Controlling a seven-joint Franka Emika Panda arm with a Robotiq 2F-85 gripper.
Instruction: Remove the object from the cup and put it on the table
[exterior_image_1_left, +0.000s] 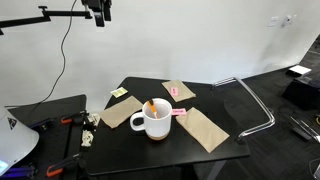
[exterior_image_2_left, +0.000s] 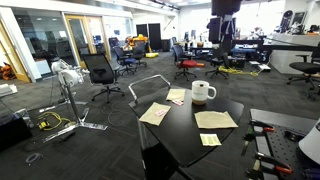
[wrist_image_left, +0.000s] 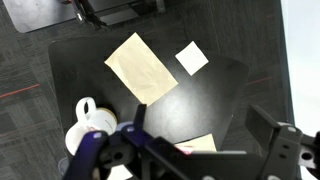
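Note:
The white cup stands on the black table in both exterior views, and in one it is small and far off. The orange-tan stick leans inside it, its top above the rim. My gripper hangs high above the table, well clear of the cup, and also shows at the top of an exterior view. In the wrist view the gripper is open and empty, with the cup at lower left. The stick is hidden there.
Tan paper pieces lie around the cup. A small pink item lies beside it, and a pale sticky note lies near an edge. A lower side surface with tools and a metal chair frame flank the table.

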